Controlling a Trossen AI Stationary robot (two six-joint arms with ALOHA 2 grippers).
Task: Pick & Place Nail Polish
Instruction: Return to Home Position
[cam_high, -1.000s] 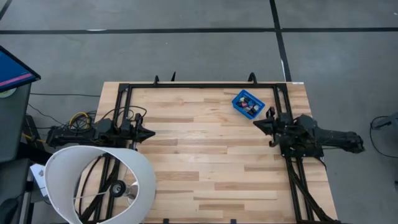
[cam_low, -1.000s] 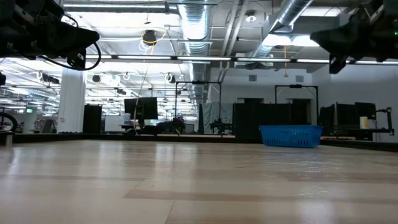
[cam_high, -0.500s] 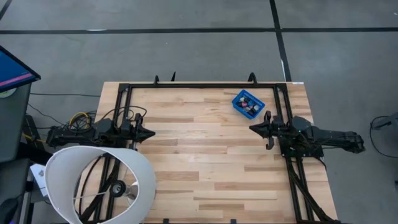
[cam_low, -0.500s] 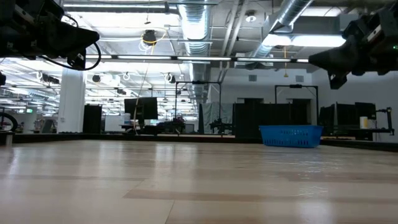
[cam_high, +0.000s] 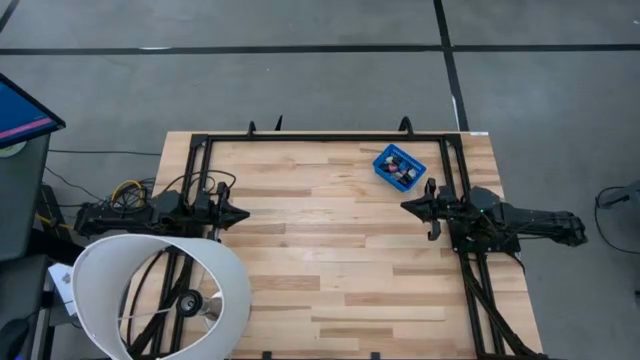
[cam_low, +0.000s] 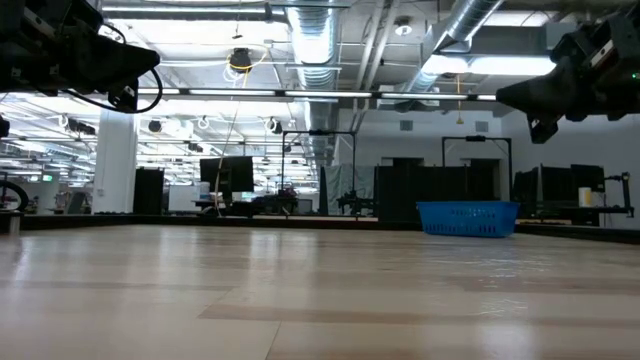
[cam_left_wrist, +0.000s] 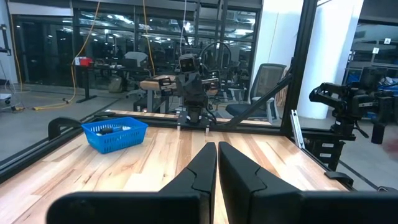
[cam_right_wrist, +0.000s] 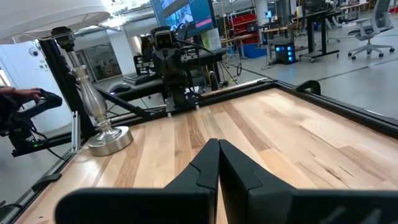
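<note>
Your right gripper (cam_high: 407, 206) hangs at the right-centre of the high view, above the right side of the wooden table (cam_high: 330, 265) and pointing left toward its middle. In its own wrist view the two dark fingers (cam_right_wrist: 202, 168) lie pressed together with only a hairline between them, and they hold nothing. Just above it in the high view, slightly to the left, near but apart, the blue bin (cam_high: 383, 157) stands on the table, turned at an angle close to the upper right corner. The nail polish bottles (cam_high: 402, 171) lie inside that bin as a cluster of small dark, pink and pale spots; you cannot count them from here. In the low view the bin shows at the right of centre on the far edge of the table, with the right arm high above it in the upper right corner. Your left gripper (cam_high: 243, 212) waits at the left-centre of the high view, pointing right. Its fingers are also closed together and empty in the left wrist view. A black frame (cam_high: 330, 137) runs round the table, and a large white lampshade (cam_high: 165, 270) fills the lower left of the high view.
</note>
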